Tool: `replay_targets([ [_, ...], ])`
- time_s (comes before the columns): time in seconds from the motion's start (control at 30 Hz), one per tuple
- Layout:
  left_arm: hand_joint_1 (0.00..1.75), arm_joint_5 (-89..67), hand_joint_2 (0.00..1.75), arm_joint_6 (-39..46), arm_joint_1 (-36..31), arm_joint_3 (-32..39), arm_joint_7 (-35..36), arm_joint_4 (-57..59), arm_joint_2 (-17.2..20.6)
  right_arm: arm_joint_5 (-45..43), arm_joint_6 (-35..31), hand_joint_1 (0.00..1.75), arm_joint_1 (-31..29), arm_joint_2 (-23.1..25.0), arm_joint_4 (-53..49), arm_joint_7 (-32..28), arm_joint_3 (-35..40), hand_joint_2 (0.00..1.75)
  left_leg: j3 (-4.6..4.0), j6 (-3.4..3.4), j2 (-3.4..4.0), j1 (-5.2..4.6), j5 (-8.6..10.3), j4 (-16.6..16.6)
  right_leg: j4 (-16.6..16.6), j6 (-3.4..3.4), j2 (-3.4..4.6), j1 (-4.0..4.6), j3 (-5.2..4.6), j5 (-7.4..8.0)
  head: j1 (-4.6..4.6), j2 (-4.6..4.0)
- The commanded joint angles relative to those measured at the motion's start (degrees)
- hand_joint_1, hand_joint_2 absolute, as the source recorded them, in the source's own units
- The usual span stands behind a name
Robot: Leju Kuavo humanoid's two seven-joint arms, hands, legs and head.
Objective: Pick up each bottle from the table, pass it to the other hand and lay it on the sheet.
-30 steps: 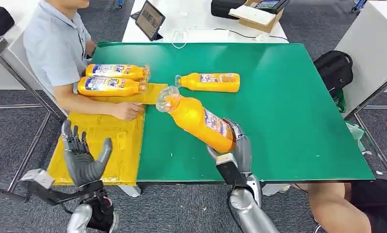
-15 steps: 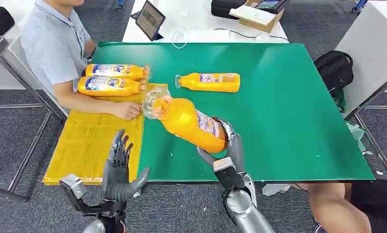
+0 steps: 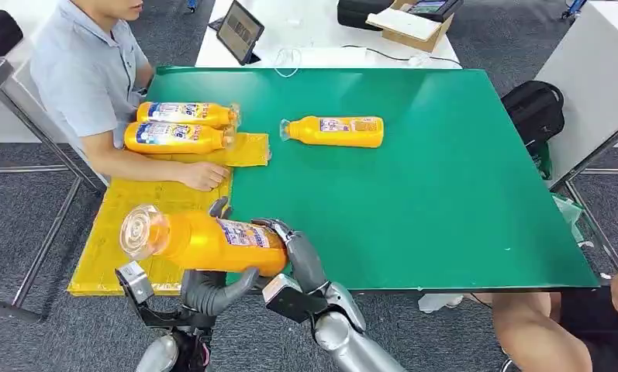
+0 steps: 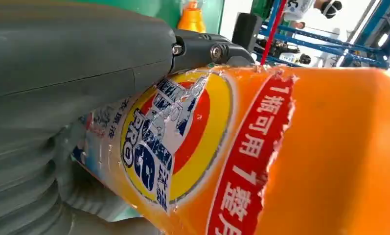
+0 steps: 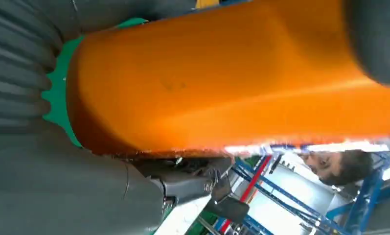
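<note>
The held bottle [image 3: 205, 240] has swung from over the green table [image 3: 445, 201] to its near edge beside the yellow sheet [image 3: 127, 225]; the right hand [image 3: 298, 267] still grips its base, and the left hand [image 3: 212, 287] now cups it, seemingly closing: handover underway

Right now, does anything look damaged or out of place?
Yes. The label on the held bottle is torn and peeling where the left hand grips it. The sheet has one strip jutting out toward the table centre, so it lies unevenly.
</note>
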Motion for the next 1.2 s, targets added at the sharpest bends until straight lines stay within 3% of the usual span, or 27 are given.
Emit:
replay_targets([
  [0.03,0.00,0.32,1.75,-0.75,-3.17,-1.28,-0.43,2.43,1.08,-0.78,0.19,1.75,-2.92,1.13,9.70,-0.02,3.79,1.75,0.24,-0.06,0.00,0.05,-0.05,-0.05,-0.06,-0.12,0.00,0.05,0.25,-0.04,0.02,0.00],
  [0.37,0.00,0.47,1.75,-0.51,-4.32,-1.49,-0.60,2.93,0.96,-1.11,-0.77,1.75,-4.71,3.00,14.27,-0.02,4.82,1.75,0.21,-0.06,-0.05,0.05,-0.04,-0.02,-0.04,-0.11,-0.04,0.06,0.20,-0.05,0.00,0.00],
  [0.4,0.94,0.47,1.75,-0.54,-4.48,-1.70,-0.60,3.21,1.03,-1.45,-1.15,1.75,-4.99,3.10,14.44,-0.02,5.30,1.75,0.13,-0.04,-0.03,0.03,-0.01,-0.03,-0.03,-0.08,-0.03,0.04,0.11,-0.02,0.02,0.00],
  [0.43,1.61,0.47,1.75,-0.54,-4.51,-1.80,-0.60,3.37,1.07,-1.32,-1.23,1.75,-5.27,3.17,14.62,-0.02,5.70,1.75,0.21,-0.06,-0.01,0.05,-0.05,0.00,-0.01,-0.12,-0.02,0.06,0.18,-0.06,0.00,0.00],
  [0.47,1.75,0.87,1.75,-1.05,-4.52,-2.00,-0.14,3.58,1.21,-1.29,-1.40,1.75,-5.50,3.28,14.65,-0.02,6.18,1.75,0.16,-0.04,0.00,0.03,-0.02,-0.03,-0.03,-0.09,-0.02,0.04,0.12,-0.03,0.00,0.00],
  [0.5,1.75,1.08,1.75,-1.26,-4.45,-2.01,-0.02,3.62,1.26,-1.30,-1.36,1.75,-5.57,3.29,14.62,-0.02,6.31,1.75,0.25,-0.06,0.01,0.06,-0.06,-0.02,-0.04,-0.12,-0.02,0.06,0.24,-0.06,0.00,0.00],
  [0.53,1.75,2.06,1.75,-2.08,-4.43,-1.98,0.48,3.76,1.33,-0.58,-2.21,1.50,-5.77,3.27,14.46,-0.02,6.90,1.75,0.21,-0.05,0.00,0.05,-0.03,-0.04,-0.06,-0.10,-0.03,0.05,0.19,-0.04,0.02,0.00],
  [0.57,1.75,3.65,1.75,-3.10,-4.34,-1.62,1.24,3.85,1.31,-0.43,-3.63,0.00,-5.62,3.67,14.50,-0.02,6.51,1.75,0.13,-0.04,0.01,0.03,-0.01,-0.04,-0.04,-0.07,-0.03,0.03,0.11,-0.02,0.00,0.00],
  [0.63,1.75,5.46,1.75,-4.22,-4.33,-1.34,2.47,4.03,1.31,0.24,-6.54,0.00,-4.94,3.30,12.71,-0.02,7.13,1.75,0.18,-0.05,0.00,0.02,-0.03,-0.04,-0.03,-0.09,-0.03,0.03,0.16,-0.05,0.02,0.00],
  [0.67,1.75,6.86,1.75,-4.74,-4.32,-0.96,3.54,4.30,1.26,-0.36,-8.59,0.00,-4.28,2.93,11.25,-0.02,7.17,0.00,0.27,-0.07,0.01,0.07,-0.08,-0.01,-0.04,-0.13,-0.01,0.08,0.26,-0.08,0.02,0.00],
  [0.8,1.75,9.47,1.75,-4.82,-3.77,0.45,5.28,4.68,1.27,-1.76,-17.15,0.00,-2.01,-0.27,3.63,-0.02,8.57,0.00,0.15,-0.04,-0.07,0.02,-0.01,-0.05,-0.05,-0.08,-0.10,0.02,0.15,-0.05,0.00,0.00],
  [0.97,1.75,9.57,1.75,-4.46,-3.42,1.20,5.28,4.36,1.43,-2.12,-19.08,0.00,-1.29,-2.14,0.59,-0.02,8.56,0.00,0.25,-0.05,-0.07,0.05,-0.05,-0.04,-0.07,-0.12,-0.10,0.06,0.26,-0.07,0.02,0.00],
  [1.2,1.75,-3.64,1.75,10.79,-5.51,6.20,1.78,4.90,2.87,15.01,-20.85,0.00,9.48,-0.29,-20.20,-0.02,-13.10,0.00,0.15,-0.06,-0.16,0.05,-0.05,0.00,-0.02,-0.12,-0.17,0.05,0.17,-0.10,0.00,0.00],
])
